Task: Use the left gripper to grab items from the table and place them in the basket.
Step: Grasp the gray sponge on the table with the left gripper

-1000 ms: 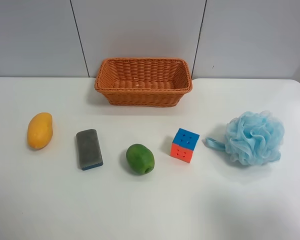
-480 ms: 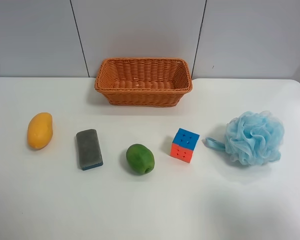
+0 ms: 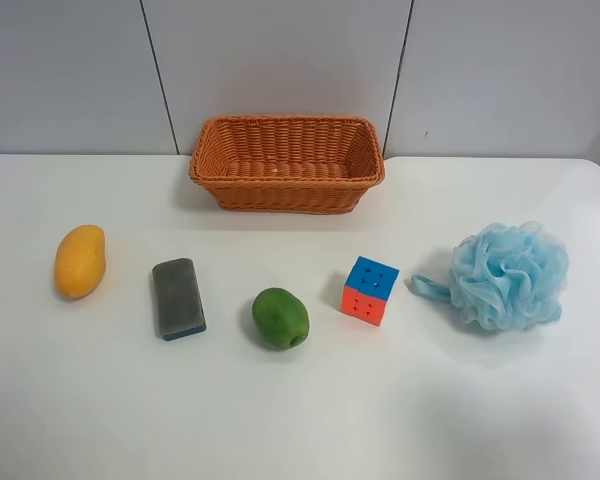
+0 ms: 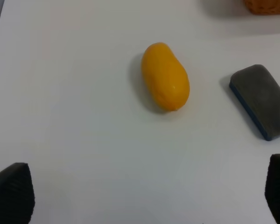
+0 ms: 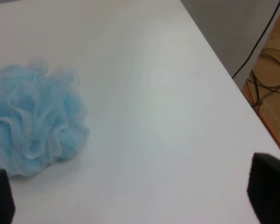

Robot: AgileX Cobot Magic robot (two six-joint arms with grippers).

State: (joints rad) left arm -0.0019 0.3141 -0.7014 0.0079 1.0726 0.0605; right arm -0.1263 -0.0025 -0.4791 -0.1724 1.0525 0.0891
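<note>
The table [image 3: 300, 430] is white and plain, w/ five small things in a loose row, well apart from each other. Seen from the exterior high view, at 9 o'clock lies the mango [image 3: 80, 261] — yellow-orange, smooth, its long axis toward 12. At its 3 o'clock lies the grey block [image 3: 178, 298], flat, w/ a blue base showing at the lower edge. At 3 o'clock of the block sits the green fruit [image 3: 280, 318], round and dark green. At 2 o'clock of the fruit stands the puzzle cube [image 3: 370, 290], blue on top, orange-red in front. At 3 o'clock of the cube rests the pouf [image 3: 510, 276], light-blue mesh, its loop toward the cube.

The basket [image 3: 285, 195], orange-brown wicker, stands at 12 o'clock of the fruit, near the grey wall panels [image 3: 280, 60].

The left gripper [image 4: 144, 191] is spread wide and holds nothing — the mango and block lie ahead of its fingers [image 4: 11, 191]. The right gripper [image 5: 133, 191] is also wide apart, nothing in it, w/ the pouf near one finger.
</note>
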